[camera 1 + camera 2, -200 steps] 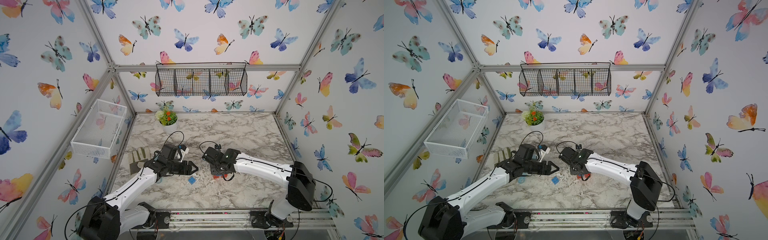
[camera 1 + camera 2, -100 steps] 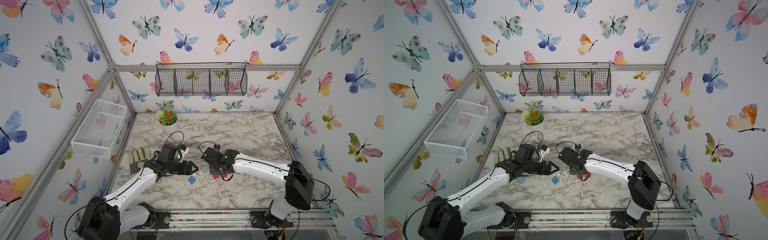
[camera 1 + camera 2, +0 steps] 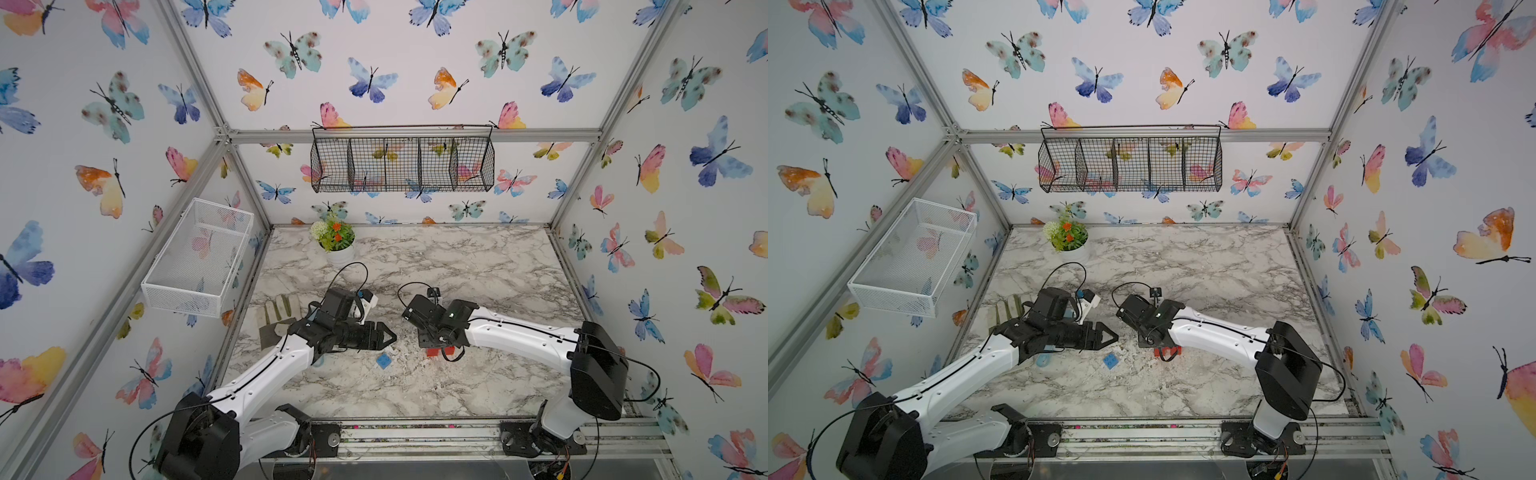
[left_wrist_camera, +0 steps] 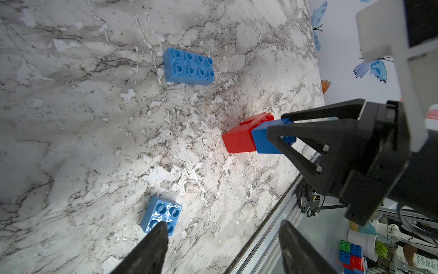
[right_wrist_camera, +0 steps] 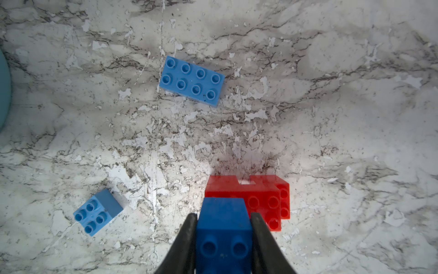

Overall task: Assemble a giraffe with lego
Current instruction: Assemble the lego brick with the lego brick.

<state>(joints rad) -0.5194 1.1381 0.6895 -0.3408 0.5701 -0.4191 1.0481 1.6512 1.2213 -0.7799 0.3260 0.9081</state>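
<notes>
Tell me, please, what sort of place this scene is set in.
Probably a robot test cell, not a home: an aluminium frame encloses butterfly-papered walls, and a left arm and a right arm are mounted on a rail at the front edge of the marble-patterned tabletop.

Right tool (image 5: 223, 214) (clamping blue brick (image 5: 224, 237)) edged toward left arm (image 3: 266, 374).
</notes>
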